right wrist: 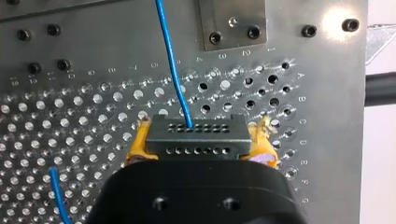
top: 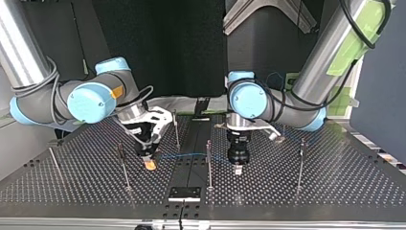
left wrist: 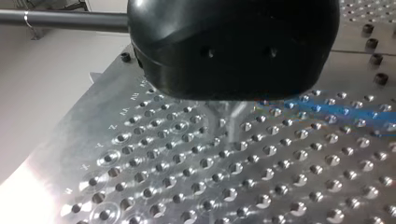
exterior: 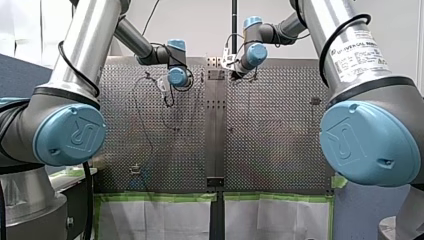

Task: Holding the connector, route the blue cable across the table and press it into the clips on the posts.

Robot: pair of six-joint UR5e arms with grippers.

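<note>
In the right wrist view my right gripper [right wrist: 198, 147] is shut on a dark grey connector [right wrist: 196, 133], its yellow pads [right wrist: 139, 145] on either side. The blue cable [right wrist: 170, 60] leaves the connector and runs ahead over the perforated plate. In the top view my right gripper [top: 150, 162] hangs low over the table at the left. From it the blue cable [top: 184, 155] runs to a thin post [top: 208, 160]. My left gripper [top: 238, 165], black with metal fingers, points down just beyond that post, fingertips together on nothing. In the left wrist view the cable [left wrist: 327, 105] lies beside it.
Several thin posts stand on the plate, among them one [top: 123, 165] next to my right gripper, one [top: 176, 129] behind it and one [top: 300, 160] at the top view's right. A dark centre strip [top: 191, 158] with a small black block [top: 184, 193] splits the table.
</note>
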